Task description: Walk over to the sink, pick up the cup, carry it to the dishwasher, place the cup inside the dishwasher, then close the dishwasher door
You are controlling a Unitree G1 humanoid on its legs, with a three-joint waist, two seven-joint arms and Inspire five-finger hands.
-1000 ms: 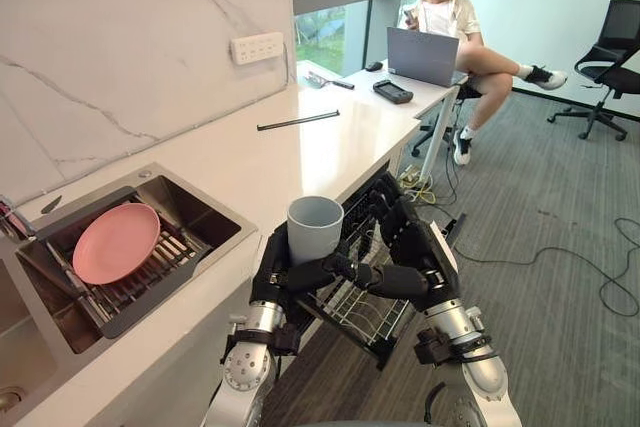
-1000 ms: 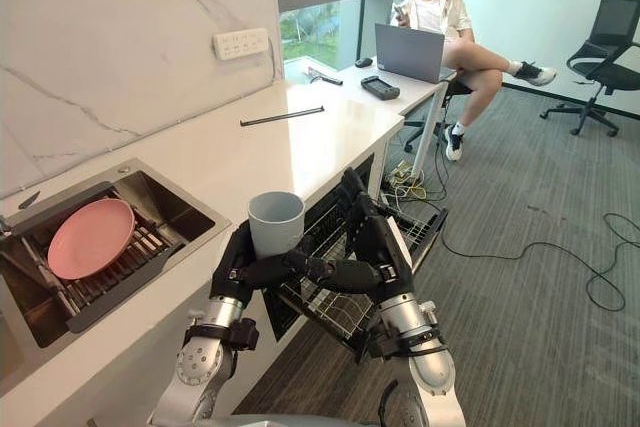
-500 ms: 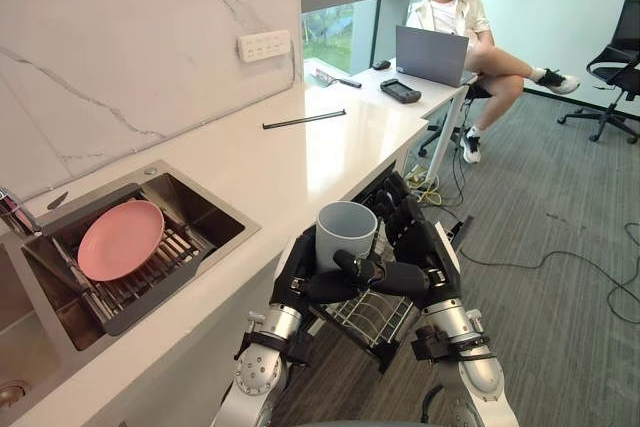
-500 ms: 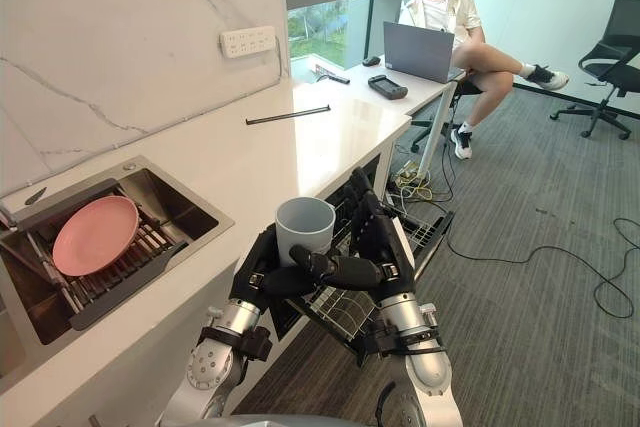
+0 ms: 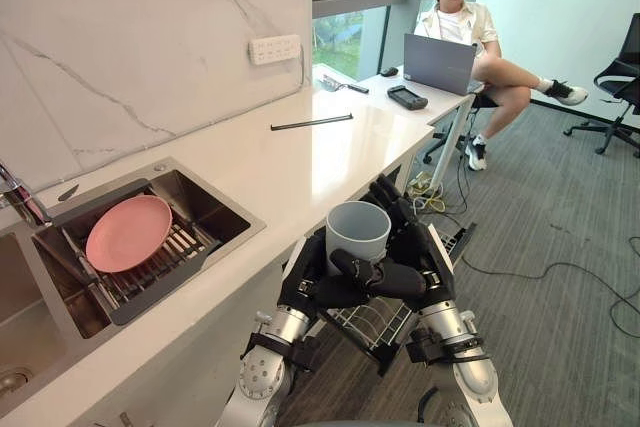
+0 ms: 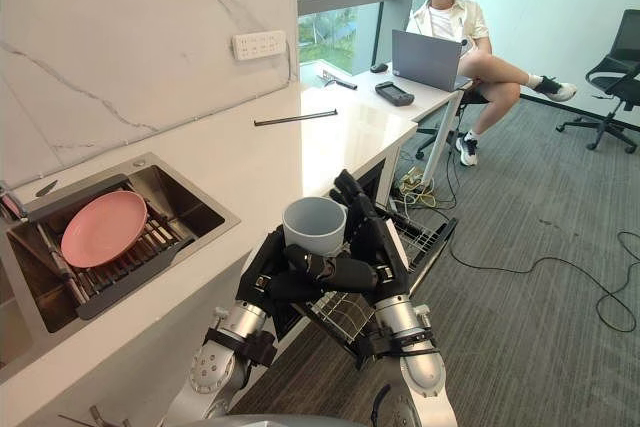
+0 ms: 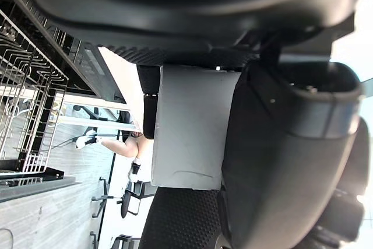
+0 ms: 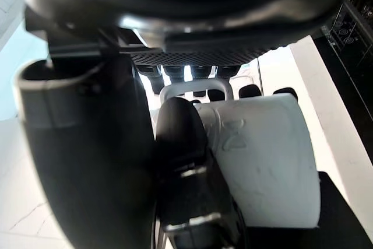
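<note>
The broad white stone-look counter [image 5: 300, 162] runs glossy and flat away from me, with faint grey veins on the wall behind it. Set into its left end is the rectangular brushed-steel sink [image 5: 198, 193], and a round, smooth pink plate [image 5: 128, 232] lies tilted on dark slats inside the basin. Below the counter's front edge the dishwasher's pulled-out wire rack [image 5: 372, 325] shows its thin metal grid. I hold the matte grey cylindrical cup [image 5: 357, 232] upright just off that front edge, above the rack, its mouth open upward. My left hand [image 5: 305, 282] curls round its wall and my right hand is still open beside it, the thumbs crossing its near face. A faint raised mark [image 8: 233, 135] sits on the cup's side, which I cannot read. A thin black stick [image 5: 311, 123] lies near the counter's back edge.
</note>
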